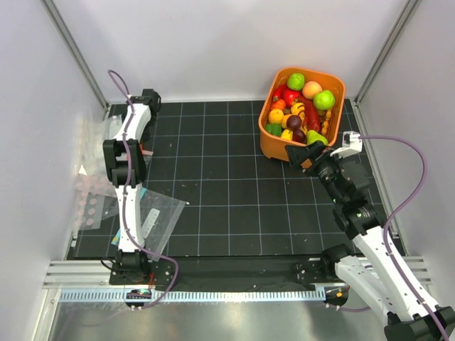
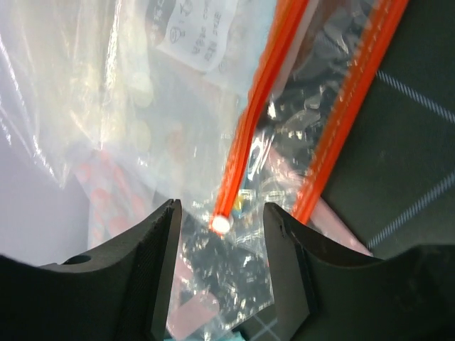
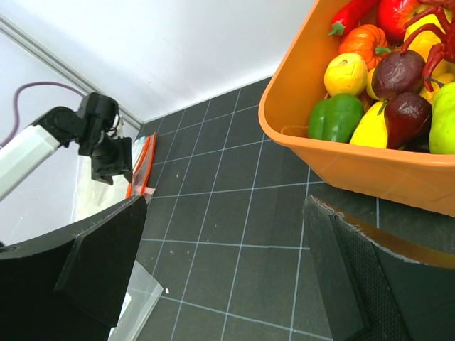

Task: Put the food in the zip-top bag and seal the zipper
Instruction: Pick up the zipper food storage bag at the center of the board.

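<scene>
At the left edge of the black gridded table (image 1: pixel 227 206) we see the clear floppy zip-top bag (image 2: pixel 106 106). Its thin orange-red zipper (image 2: pixel 249 135) runs between the parted, unclamped fingers of the left gripper (image 2: pixel 220 206). Rightward, the glossy toy food (image 1: pixel 302 106) fills a rounded orange plastic tub (image 1: pixel 274 145), and the right gripper (image 1: pixel 307 153) gapes just beside it.

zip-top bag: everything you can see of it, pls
The zip-top bag is clear, crinkly plastic with a white printed label. Its orange-red zipper shows as two strips running apart, so the mouth looks open. It lies slack, partly over the black mat. The open left gripper straddles one strip's end; contact unclear.
</scene>
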You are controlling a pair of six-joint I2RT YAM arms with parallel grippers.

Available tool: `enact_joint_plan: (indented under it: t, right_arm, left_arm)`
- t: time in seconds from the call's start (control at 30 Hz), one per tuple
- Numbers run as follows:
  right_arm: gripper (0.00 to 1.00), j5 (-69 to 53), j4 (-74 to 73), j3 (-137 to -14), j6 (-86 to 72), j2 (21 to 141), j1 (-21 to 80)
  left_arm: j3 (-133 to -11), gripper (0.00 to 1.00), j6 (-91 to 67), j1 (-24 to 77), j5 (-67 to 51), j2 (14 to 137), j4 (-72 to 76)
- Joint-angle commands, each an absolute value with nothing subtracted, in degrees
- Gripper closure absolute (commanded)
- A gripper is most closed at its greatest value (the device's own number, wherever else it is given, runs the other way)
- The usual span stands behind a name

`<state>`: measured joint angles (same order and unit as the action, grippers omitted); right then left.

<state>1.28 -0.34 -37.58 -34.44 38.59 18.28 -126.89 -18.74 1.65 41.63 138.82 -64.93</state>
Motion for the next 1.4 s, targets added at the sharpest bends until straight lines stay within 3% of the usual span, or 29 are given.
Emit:
enact_joint_plan:
  t: [0.0, 0.3, 0.67, 0.77, 0.8, 0.83, 0.87, 1.13, 1.37]
  right_arm:
    - [0.0, 0.8, 2.5, -37.4, -34.5, 37.5, 18.5]
    - [0.0, 0.7, 2.4, -37.6, -34.6, 36.9, 18.5]
    - [0.01, -1.1, 2.5, -37.5, -35.0, 35.6, 18.4]
    - [0.01, -1.1, 2.4, -37.6, -34.9, 35.7, 18.5]
    - [0.01, -1.1, 2.4, -37.6, -35.0, 35.7, 18.5]
    - [0.0, -1.1, 2.5, -37.5, -34.9, 35.7, 18.5]
    - [0.01, -1.1, 2.4, -37.6, -34.9, 35.8, 18.5]
    - [0.0, -1.1, 2.0, -38.1, -34.6, 35.7, 18.5]
    - [0.0, -0.6, 1.7, -38.2, -34.0, 36.0, 18.5]
  left_arm:
    - [-132.7, 0.47, -16.6, 0.3, 44.1, 141.1, -67.9]
    - [-139.4, 0.41, -15.3, -2.2, 40.0, 146.0, -66.3]
    - [-142.7, 0.41, -14.3, -3.3, 36.9, 153.0, -67.8]
    - [-142.7, 0.63, -14.3, -3.3, 37.0, 152.1, -67.5]
    - [-142.6, 0.86, -14.3, -3.4, 37.2, 151.8, -67.4]
    - [-142.0, 0.97, -14.6, -3.3, 37.4, 151.3, -67.3]
    - [-141.2, 1.0, -14.7, -3.4, 37.4, 150.4, -66.8]
    - [-137.9, 1.0, -15.6, -0.3, 39.3, 136.9, -63.1]
    - [-138.6, 1.0, -16.3, 11.3, 39.4, 123.8, -62.7]
